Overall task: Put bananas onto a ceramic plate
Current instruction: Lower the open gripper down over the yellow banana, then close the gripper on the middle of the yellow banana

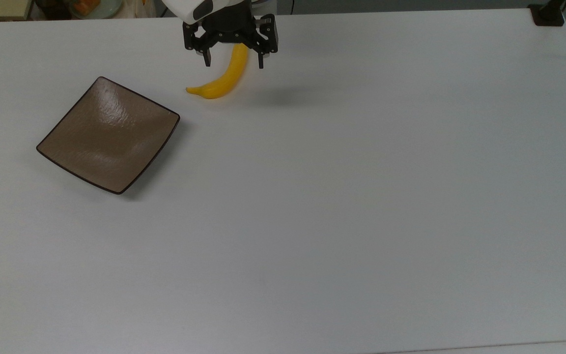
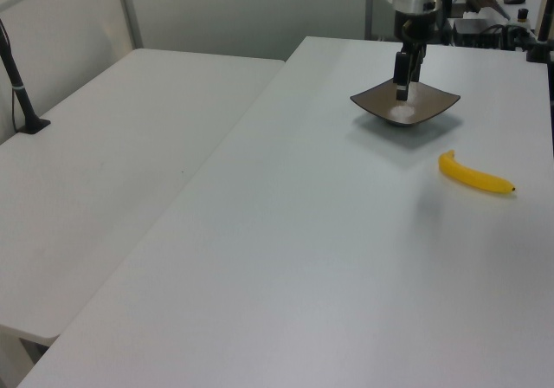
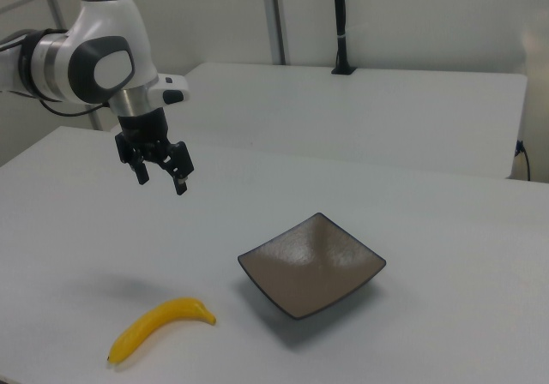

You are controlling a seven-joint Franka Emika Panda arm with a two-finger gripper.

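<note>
The yellow banana (image 1: 219, 83) lies flat on the white table, a short gap from the square brown plate (image 1: 108, 135) toward the top view's upper right. The plate holds nothing. My gripper (image 1: 234, 64) is open, hanging in the air with nothing between its fingers, and covers the banana's upper end in the top view. The right view puts the gripper (image 3: 161, 183) well above the table, with the banana (image 3: 159, 327) below it and the plate (image 3: 313, 264) to the right. From the left view, the gripper (image 2: 402, 89) hangs in front of the plate (image 2: 433, 102), and the banana (image 2: 474, 176) lies nearer.
A black post base (image 1: 548, 14) sits at the table's far right corner in the top view. A second white table (image 2: 130, 145) adjoins on the left view's left, carrying a black pole (image 2: 17, 85). Some clutter (image 1: 86, 7) lies beyond the table's top-left edge.
</note>
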